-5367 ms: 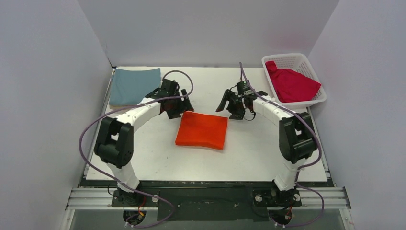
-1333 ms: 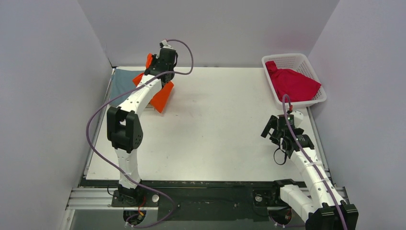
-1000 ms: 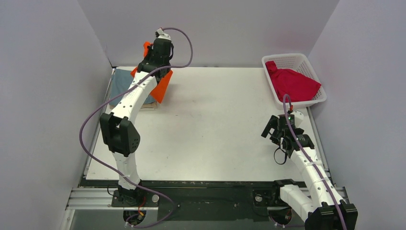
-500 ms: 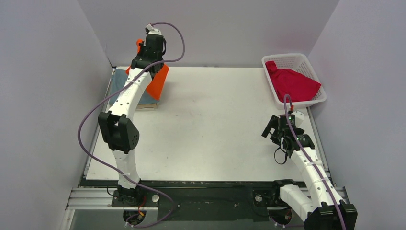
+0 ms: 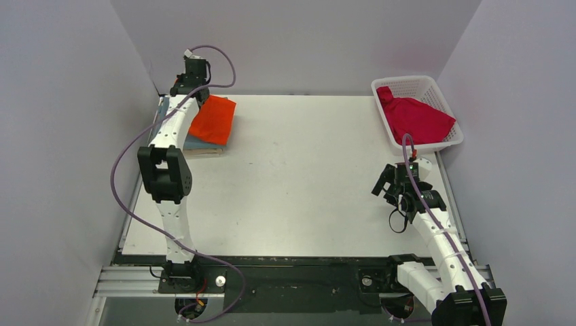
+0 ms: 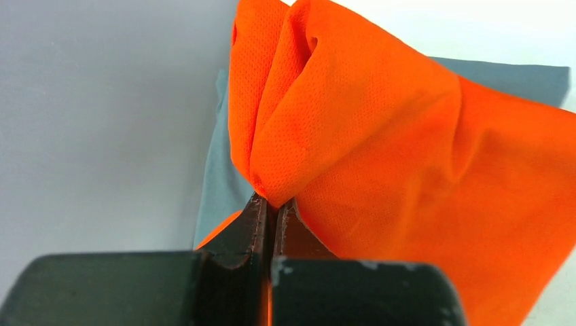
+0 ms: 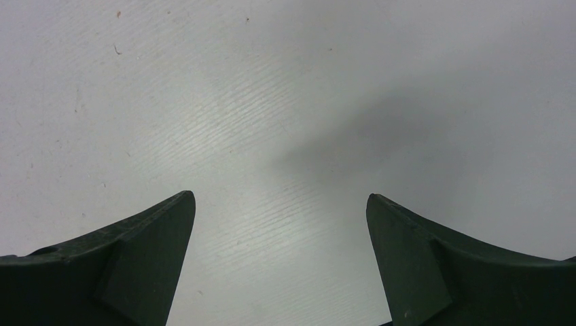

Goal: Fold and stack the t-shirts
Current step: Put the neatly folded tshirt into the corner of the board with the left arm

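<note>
L gripper, clamped on orange shirt, holds it draped over teal shirt far from basket, so approx 2 stacked; red shirt in basket unfolded, R gripper spread wide nr basket.

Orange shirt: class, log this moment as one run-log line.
left gripper: shut on orange shirt | orange shirt: over teal shirt | right gripper: open, empty | red shirt: in basket
</note>
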